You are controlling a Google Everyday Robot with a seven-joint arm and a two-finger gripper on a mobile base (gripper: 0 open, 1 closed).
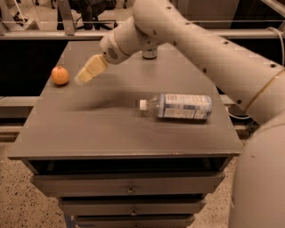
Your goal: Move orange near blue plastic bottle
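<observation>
— Grey bench (111,133) with drawers (89,182) under its top, standing on a speckled floor (18,196); what lies on it?

— The blue plastic bottle (178,106) lies on its side, right of the middle of the top; its white cap (143,104) points left and its blue-and-white label faces up; I take the bottle as the mark for everything else.

— And the orange?

— The orange (59,75) sits well apart from the bottle, far to the bottle's left and somewhat farther back; it rests on the top with nothing touching it.

— Where is the tool?

— The tool (89,71) hangs above the top, left of the bottle and farther back; it lies between bottle and orange, much closer to the orange end and apart from the fruit; it slants down and away from the bottle, beige tip toward the orange; whether it is released or clenched I cannot tell.

— The arm?

— The white arm (200,49) comes in from the right and passes behind and above the bottle; its shadow (100,101) falls on the top just left of the bottle's cap.

— Anything else?

— Behind the bottle, at the back of the top, the base of a can (149,54) shows under the arm, its upper part hidden; farther back again stands a dark chair (89,6).
</observation>
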